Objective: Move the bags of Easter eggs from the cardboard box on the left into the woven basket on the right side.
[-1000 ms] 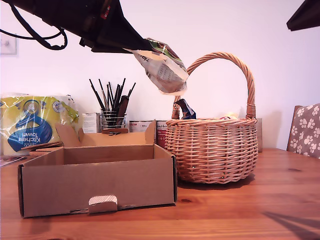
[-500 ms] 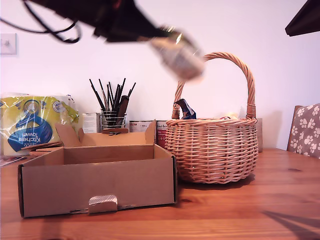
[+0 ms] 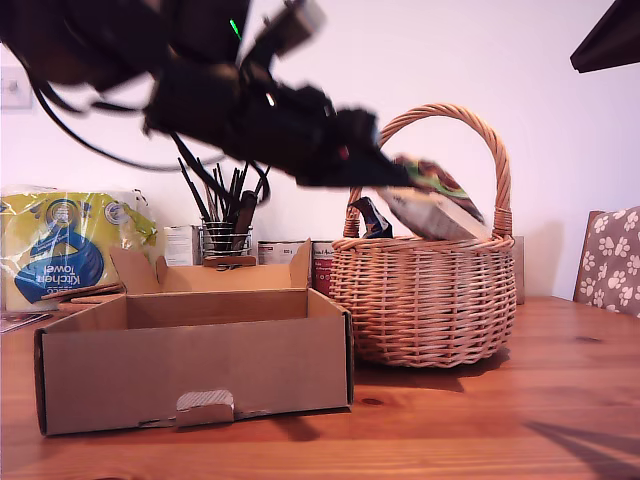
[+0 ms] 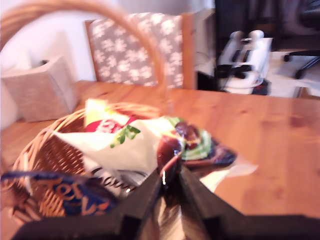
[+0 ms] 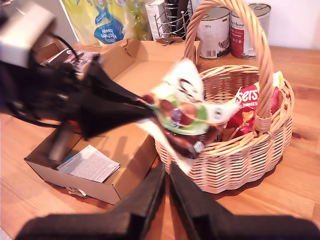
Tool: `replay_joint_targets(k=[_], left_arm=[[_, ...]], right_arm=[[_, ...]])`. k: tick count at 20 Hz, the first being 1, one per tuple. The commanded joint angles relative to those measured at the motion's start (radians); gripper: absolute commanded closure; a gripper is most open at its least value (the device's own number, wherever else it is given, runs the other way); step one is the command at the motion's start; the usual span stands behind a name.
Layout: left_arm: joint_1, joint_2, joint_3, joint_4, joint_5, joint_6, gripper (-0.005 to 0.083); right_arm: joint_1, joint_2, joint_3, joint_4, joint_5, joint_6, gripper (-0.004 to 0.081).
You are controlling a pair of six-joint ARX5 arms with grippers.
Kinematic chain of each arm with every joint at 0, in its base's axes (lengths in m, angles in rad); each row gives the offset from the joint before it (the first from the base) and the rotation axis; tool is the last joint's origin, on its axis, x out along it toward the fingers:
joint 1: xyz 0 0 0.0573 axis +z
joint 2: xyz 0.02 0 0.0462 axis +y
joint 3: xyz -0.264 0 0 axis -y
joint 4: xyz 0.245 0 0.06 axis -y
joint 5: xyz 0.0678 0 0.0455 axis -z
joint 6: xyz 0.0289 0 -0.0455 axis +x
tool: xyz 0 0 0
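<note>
While the cardboard box (image 3: pixel 195 360) sits nearest in the exterior view, toward that view's left on the counter (image 3: pixel 450 420), it looks almost emptied; the second wrist view shows only a flat paper leaflet (image 5: pixel 88 163) on its floor. Just beside it, toward the exterior view's right, stands the woven basket (image 3: pixel 428 300), already holding a red snack pack (image 5: pixel 245 102) and a blue wrapper (image 3: pixel 372 218).

A second ago the bag of Easter eggs (image 3: pixel 432 203) hung high above the gap between box and basket; now my first end effector (image 4: pixel 170 176) has carried it across and down under the arched handle, just above the rim. That suggests the transfer is nearly done, with release likely next.

The jaws are pinched narrow on one end of the bag. Its long axis runs close to level, tilted slightly downward, its free end pointing toward the exterior view's right, over the basket's interior.

My second end effector (image 5: pixel 166 172) hovers apart, jaws close together, gripping nothing.
</note>
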Motion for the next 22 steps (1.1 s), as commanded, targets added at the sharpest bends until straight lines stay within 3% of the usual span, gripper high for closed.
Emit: replay_joint_targets(k=[1, 9, 16, 17, 19, 20, 22], left_arm=[[0.000, 0.036, 0.058, 0.026, -0.022, -0.004, 0.0729], [0.002, 0.187, 0.196, 0.022, -0.066, 0.000, 0.0729], [0.002, 0.200, 0.202, -0.019, -0.087, -0.001, 0.0718], [0.002, 0.200, 0.205, -0.031, -0.087, -0.001, 0.0619], [-0.002, 0.197, 0.207, -0.050, -0.090, -0.001, 0.0164], [-0.002, 0.188, 0.208, -0.067, -0.090, -0.001, 0.0021], [-0.002, 0.154, 0.208, -0.103, -0.105, -0.001, -0.0001]], right_arm=[[-0.005, -0.001, -0.021, 0.005, -0.001, 0.002, 0.0772], [-0.005, -0.001, -0.021, 0.006, -0.001, 0.002, 0.0772], [-0.005, -0.001, -0.021, 0.006, -0.001, 0.002, 0.0772], [-0.005, -0.001, -0.021, 0.006, -0.001, 0.002, 0.0772], [-0.005, -0.001, -0.021, 0.006, -0.001, 0.002, 0.0772], [-0.005, -0.001, -0.021, 0.006, -0.001, 0.002, 0.0772], [-0.005, -0.001, -0.021, 0.006, -0.001, 0.002, 0.0772]])
